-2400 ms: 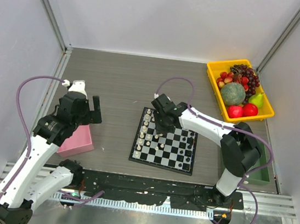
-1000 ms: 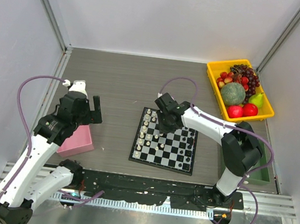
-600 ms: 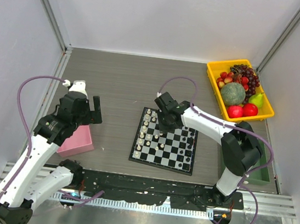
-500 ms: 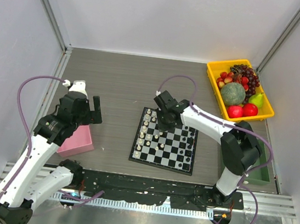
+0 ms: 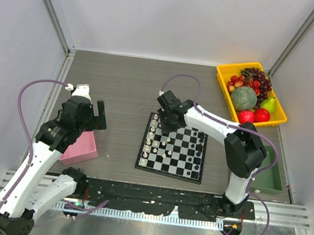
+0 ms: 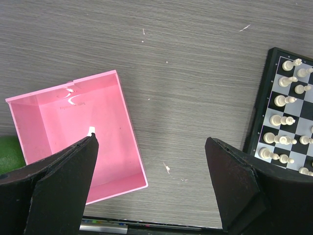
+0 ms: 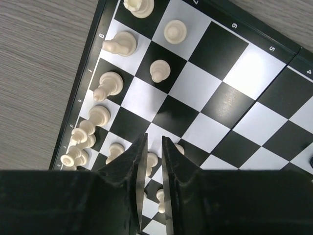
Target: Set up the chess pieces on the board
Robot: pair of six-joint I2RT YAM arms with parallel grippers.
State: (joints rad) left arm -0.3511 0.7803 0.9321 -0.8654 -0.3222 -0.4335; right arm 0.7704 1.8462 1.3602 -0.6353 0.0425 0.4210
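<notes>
- The board (image 5: 180,166) lies flat on the table, in the middle of the overhead view. Every place below is given from it.
- White chess pieces (image 7: 110,85) line the board's left edge in roughly two rows. Those along the edge stand upright, one to a square, and a few stand a square or two further in.
- Black pieces (image 5: 199,152) sit along the board's right edge, too small for me to count.
- I judge the setup well under way, with a few placements left to do.
- My right gripper (image 7: 154,138) hangs over the board's left half, just above the white rows. Its fingers are nearly closed, with only a thin slit between them. I cannot tell whether they pinch a piece.
- My left gripper (image 6: 151,142) hovers well off the board's left side, above a pink box (image 6: 73,147). Its fingers are spread as wide as they go and hold nothing.
</notes>
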